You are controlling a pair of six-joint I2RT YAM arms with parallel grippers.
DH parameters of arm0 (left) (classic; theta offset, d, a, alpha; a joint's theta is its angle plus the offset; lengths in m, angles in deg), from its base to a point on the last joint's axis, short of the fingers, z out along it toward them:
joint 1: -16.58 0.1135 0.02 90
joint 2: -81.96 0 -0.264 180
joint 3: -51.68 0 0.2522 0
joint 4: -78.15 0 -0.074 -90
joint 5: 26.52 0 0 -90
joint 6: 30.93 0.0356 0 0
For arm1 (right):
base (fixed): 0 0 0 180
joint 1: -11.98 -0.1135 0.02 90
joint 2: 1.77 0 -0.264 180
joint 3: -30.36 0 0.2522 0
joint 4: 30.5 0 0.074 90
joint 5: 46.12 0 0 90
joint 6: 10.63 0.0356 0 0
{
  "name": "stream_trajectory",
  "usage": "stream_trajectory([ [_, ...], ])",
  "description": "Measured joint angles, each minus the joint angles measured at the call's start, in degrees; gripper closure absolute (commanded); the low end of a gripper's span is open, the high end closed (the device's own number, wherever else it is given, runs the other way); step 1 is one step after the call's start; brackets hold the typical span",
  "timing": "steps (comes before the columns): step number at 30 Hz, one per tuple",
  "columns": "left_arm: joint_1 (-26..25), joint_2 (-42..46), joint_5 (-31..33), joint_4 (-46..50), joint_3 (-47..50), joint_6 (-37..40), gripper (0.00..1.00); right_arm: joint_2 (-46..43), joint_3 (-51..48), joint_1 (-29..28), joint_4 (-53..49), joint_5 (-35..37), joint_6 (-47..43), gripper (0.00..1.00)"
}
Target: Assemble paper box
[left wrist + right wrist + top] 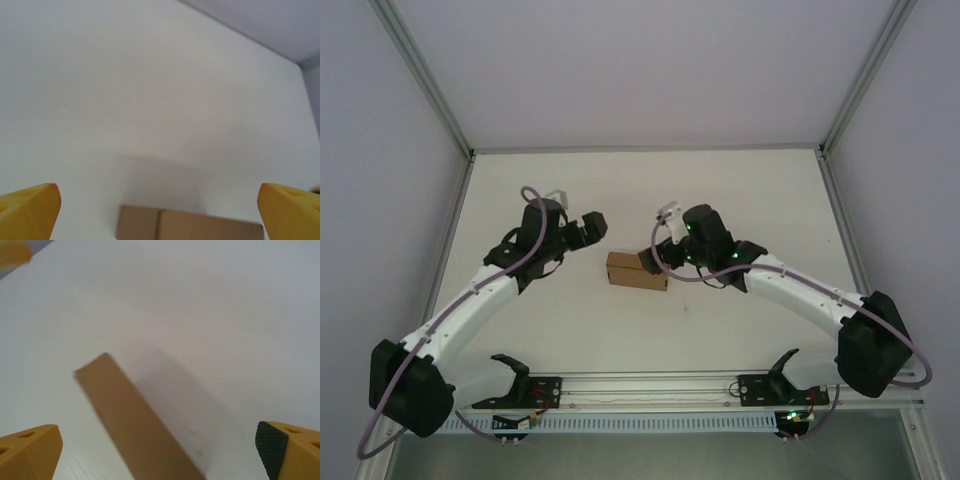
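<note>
Paper box (pixel 637 271) flat on white table (pixel 740 190)

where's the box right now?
Top view: the box lies on the table near its middle, between the two arms, close by the right pincer; the left pincer sits apart, up and left of it.

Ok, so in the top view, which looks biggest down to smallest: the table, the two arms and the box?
1. Table, biggest by far.
2. Left arm and right arm: they look about the same, so I won't rank one over the other.
3. Box, smallest.
</note>
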Motion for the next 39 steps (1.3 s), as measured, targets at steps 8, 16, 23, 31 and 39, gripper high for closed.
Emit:
stream_trajectory([
  [8, 1.3, 3.6, 14.3, 10.5, 1.4, 0.5, 0.0, 16.5, 16.4, -0.2, -17.6, -7.4, -25.8, 0.0],
  [16, 1.6, 8.9, 18.6, 13.5, 4.5, 0.5, 0.0, 29.1, 26.7, -0.5, -29.3, -4.3, -34.0, 0.32],
  [23, 1.6, 9.0, 20.7, 15.0, 5.1, 0.5, 0.0, 30.5, 27.7, -1.4, -28.0, 6.3, -35.3, 0.55],
  [31, 1.7, 10.3, 21.4, 15.0, 5.4, 0.5, 0.0, 29.0, 19.6, -3.3, -9.4, 21.5, -44.1, 0.55],
  [39, 1.7, 11.0, 22.5, 15.0, 6.1, 0.4, 0.0, 28.0, 10.9, -5.7, -1.0, 27.7, -50.4, 0.15],
])
